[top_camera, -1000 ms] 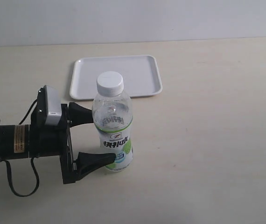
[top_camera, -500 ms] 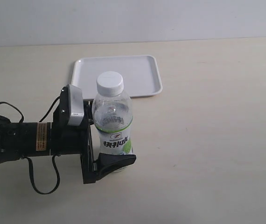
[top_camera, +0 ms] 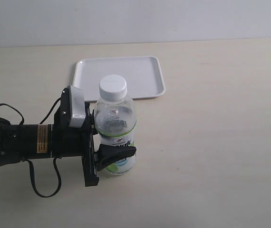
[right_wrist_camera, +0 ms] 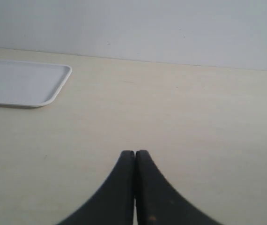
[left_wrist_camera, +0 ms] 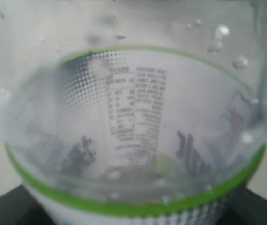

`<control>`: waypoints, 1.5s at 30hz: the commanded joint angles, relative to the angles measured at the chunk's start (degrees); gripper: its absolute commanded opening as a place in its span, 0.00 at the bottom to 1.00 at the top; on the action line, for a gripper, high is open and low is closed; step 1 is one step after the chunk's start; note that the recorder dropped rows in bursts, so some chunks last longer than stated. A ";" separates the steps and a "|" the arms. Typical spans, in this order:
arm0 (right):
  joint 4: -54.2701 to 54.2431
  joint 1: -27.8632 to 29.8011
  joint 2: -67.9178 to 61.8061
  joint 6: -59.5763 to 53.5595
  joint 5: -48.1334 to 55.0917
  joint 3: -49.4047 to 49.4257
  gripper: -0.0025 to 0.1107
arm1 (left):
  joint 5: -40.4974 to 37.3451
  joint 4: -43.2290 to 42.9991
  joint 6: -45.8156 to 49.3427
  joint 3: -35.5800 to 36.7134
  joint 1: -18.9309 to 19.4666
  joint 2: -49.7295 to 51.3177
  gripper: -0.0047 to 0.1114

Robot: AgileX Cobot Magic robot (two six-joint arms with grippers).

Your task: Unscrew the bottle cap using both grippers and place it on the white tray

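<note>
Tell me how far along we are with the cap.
Done: left claw grips the bottle at its label. In hand: right claw, shut, not at the cap yet. Left: cap is on; unscrew it, set it on the tray.

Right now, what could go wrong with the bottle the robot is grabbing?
The left gripper clasps the bottle low down. Squeezed too hard, the clear plastic might dent; held too loosely, it could spin when the bottle cap gets twisted. The right gripper is shut; arriving that way, it might bump the bottle over instead of gripping the cap.
</note>
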State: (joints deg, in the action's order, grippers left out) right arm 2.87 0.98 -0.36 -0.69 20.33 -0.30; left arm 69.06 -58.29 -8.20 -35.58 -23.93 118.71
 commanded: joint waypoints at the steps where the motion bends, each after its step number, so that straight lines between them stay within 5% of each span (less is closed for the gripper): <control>1: 0.09 0.32 0.36 -0.11 -0.72 0.30 0.02 | 0.90 0.67 0.94 -0.36 -0.30 0.00 0.04; 30: 0.76 0.32 0.36 -0.72 -3.28 0.30 0.02 | 0.90 1.06 0.56 -0.36 -0.30 -0.33 0.04; 45: -4.84 0.32 0.36 4.13 -20.84 0.30 0.02 | 0.90 1.78 0.33 -0.36 -0.30 -2.81 0.04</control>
State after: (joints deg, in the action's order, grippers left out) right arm -1.61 0.98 -0.36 1.78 2.92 -0.30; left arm 67.98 -57.94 -7.98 -35.58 -23.93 116.74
